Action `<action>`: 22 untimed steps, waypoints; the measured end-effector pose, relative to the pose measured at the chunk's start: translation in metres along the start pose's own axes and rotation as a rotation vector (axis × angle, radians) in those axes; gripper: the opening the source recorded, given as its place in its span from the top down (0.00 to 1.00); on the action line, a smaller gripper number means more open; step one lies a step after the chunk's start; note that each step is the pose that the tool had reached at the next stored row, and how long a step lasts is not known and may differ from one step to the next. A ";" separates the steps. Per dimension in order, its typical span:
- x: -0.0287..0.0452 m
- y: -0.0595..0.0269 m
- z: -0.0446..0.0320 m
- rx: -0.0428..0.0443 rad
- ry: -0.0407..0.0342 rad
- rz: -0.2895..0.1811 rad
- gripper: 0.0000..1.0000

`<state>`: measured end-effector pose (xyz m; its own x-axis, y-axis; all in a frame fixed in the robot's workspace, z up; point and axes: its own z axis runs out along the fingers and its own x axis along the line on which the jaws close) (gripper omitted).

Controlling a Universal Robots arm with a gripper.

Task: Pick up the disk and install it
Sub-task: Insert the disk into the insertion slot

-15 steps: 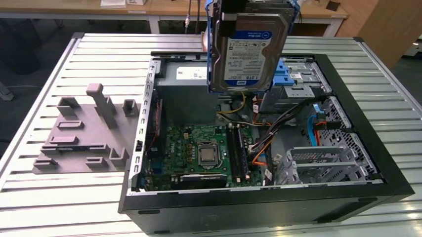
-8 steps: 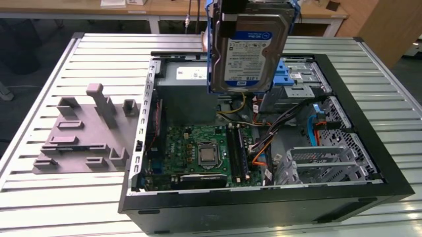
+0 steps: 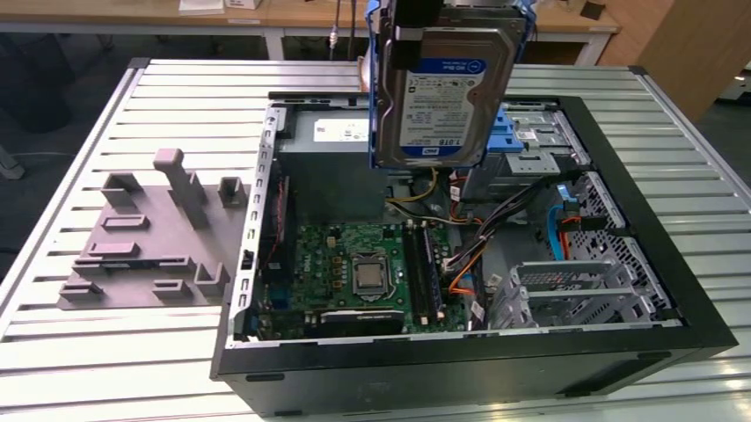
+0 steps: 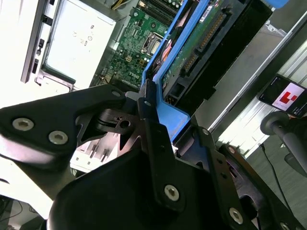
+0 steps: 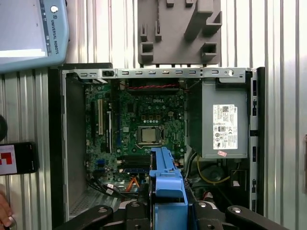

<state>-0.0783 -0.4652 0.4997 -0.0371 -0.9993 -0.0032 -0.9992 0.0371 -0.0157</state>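
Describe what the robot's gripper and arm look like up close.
The gripper is matte black, built from flat, rounded link plates joined at pivots, with slim straight fingers. Round silver screw heads dot the plates. In the first wrist view, the robot's teach pendant has a light blue rim with lettering.

Computer case (image 3: 470,369) lies open on bench (image 3: 118,352); fixture plate (image 3: 147,237) beside it at exterior view's left; disk (image 3: 446,97) hangs above case interior.

Silver disk (image 3: 472,46) with blue-and-white label (image 3: 445,107) and blue frame (image 3: 378,105); green motherboard (image 3: 338,264).
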 end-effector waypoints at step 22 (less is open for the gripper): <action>0.0036 -0.0023 0.0000 0.0000 0.0001 0.000 0.64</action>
<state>-0.0762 -0.4690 0.4997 -0.0370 -0.9993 -0.0030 -0.9992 0.0370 -0.0156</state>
